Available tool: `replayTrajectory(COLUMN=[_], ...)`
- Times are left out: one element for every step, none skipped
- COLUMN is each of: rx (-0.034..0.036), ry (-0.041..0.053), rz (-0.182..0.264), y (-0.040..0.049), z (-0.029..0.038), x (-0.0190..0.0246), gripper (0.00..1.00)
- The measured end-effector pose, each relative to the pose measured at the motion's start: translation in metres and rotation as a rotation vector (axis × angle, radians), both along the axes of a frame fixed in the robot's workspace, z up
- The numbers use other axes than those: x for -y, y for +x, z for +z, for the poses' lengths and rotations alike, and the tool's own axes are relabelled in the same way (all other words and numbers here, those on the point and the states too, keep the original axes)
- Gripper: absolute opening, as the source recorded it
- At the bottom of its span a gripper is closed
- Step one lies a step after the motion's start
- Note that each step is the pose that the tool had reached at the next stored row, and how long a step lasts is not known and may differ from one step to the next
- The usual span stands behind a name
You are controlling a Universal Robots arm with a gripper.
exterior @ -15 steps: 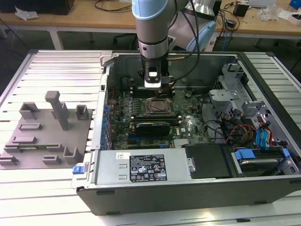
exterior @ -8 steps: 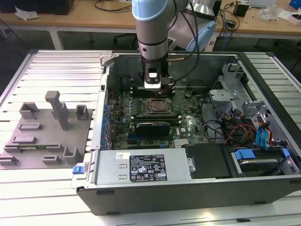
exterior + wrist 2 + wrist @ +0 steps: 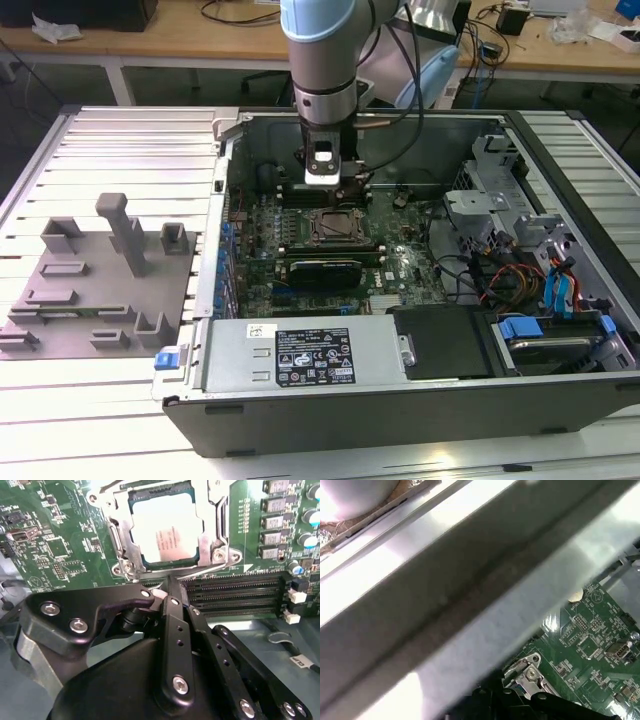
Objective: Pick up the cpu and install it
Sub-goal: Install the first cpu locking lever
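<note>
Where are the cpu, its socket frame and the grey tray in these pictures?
cpu (image 3: 167, 527), second wrist view, middle of its silvery top.
socket frame (image 3: 119, 535), second wrist view, one metal side bar.
tray (image 3: 100, 287), exterior view, a bare flat part.

The arm (image 3: 322, 50) has a pale blue joint cap over a silvery tube with a black band, black cables (image 3: 417, 75), a white wrist block (image 3: 322, 165), and a matte black gripper (image 3: 169, 587) studded with silver screws.

Beside gripper (image 3: 170, 582), cpu (image 3: 167, 527) in socket (image 3: 121, 535)
</note>
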State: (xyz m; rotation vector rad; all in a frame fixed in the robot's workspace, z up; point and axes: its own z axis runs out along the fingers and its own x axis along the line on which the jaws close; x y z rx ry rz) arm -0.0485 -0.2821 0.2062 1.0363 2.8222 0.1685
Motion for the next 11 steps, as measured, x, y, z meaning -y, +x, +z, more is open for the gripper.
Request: replayTrajectory(rx=[-0.0001, 0.0, 0.0001, 0.0002, 0.0001, 0.0, 0.0001, 0.0001, 0.0001, 0.0001, 0.0001], ry=[-0.0001, 0.0, -0.0006, -0.0023, -0.0043, -0.0059, -0.007, -0.0083, -0.0098, -0.0113, -0.0128], rz=[-0.001, -0.002, -0.004, -0.008, -0.011, -0.013, -0.015, -0.017, -0.019, -0.021, -0.023], y=[0.0, 0.0, 0.0, 0.0001, 0.0, 0.0, 0.0, 0.0, 0.0, 0.0, 0.0], z=[0.0, 0.0, -0.0001, -0.0003, -0.0005, -0.0011, -0.0016, -0.0021, -0.0028, -0.0034, -0.004], x=[-0.0001, -0.0001, -0.0001, -0.0002, -0.0002, -0.0002, -0.0002, -0.0002, -0.0002, -0.0001, -0.0001], gripper=[0.11, 0.11, 0.11, 0.11, 0.11, 0.11, 0.11, 0.11, 0.11, 0.11, 0.11])
